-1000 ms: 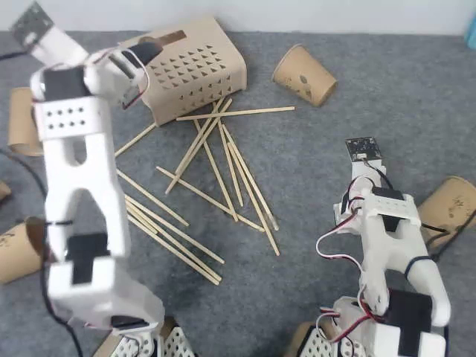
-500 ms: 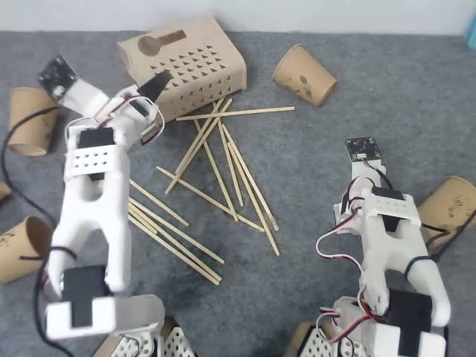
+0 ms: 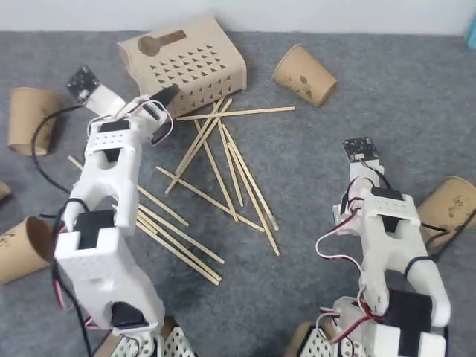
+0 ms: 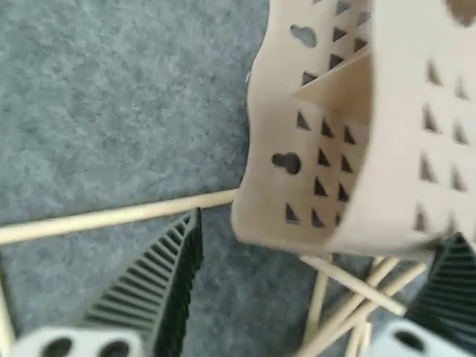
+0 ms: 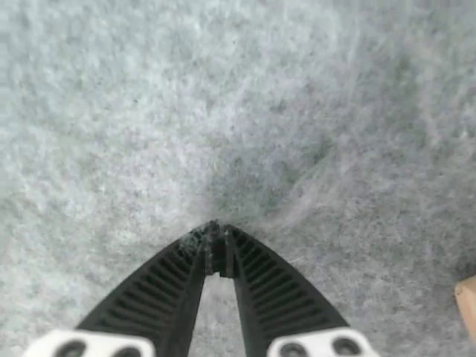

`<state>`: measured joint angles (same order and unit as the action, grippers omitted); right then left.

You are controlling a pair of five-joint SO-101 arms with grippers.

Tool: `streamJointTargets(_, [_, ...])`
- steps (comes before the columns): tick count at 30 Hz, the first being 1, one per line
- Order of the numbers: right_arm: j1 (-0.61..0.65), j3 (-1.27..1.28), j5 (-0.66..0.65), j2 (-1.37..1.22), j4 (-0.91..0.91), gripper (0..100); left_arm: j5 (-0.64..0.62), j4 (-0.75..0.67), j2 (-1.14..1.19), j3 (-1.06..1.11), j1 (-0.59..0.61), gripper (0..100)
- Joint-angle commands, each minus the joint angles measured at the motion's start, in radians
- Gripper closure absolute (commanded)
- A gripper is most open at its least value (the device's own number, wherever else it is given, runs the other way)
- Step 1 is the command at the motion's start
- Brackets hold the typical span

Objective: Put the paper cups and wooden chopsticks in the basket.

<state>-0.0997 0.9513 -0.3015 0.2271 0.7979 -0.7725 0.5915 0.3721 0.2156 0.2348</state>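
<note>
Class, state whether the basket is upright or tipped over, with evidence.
Tipped over: the basket lies with a perforated wall facing up, and no opening faces the high camera.

In the high view, one paper cup (image 3: 454, 199) was cut by the right edge and partly covered by the right arm (image 3: 390, 238); a second paper cup (image 3: 16, 251) was clipped at the left edge. Several chopsticks (image 3: 182, 249) were partly hidden under the left arm (image 3: 104, 186). In the left wrist view the basket (image 4: 387, 111) was cropped and blurred. A tan sliver (image 5: 467, 301) at the right wrist view's edge could not be identified — too little was shown.
</note>
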Motion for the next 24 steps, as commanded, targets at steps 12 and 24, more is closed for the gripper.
streamJointTargets(12, [0.010, -0.003, -0.023, 0.054, -0.007, 99.1, 0.011, -0.325, 0.020, -0.059, -0.123, 55])
streamJointTargets(24, [0.024, 0.000, -0.023, 0.054, -0.007, 99.1, 0.011, -0.400, 0.044, -0.061, -0.184, 60])
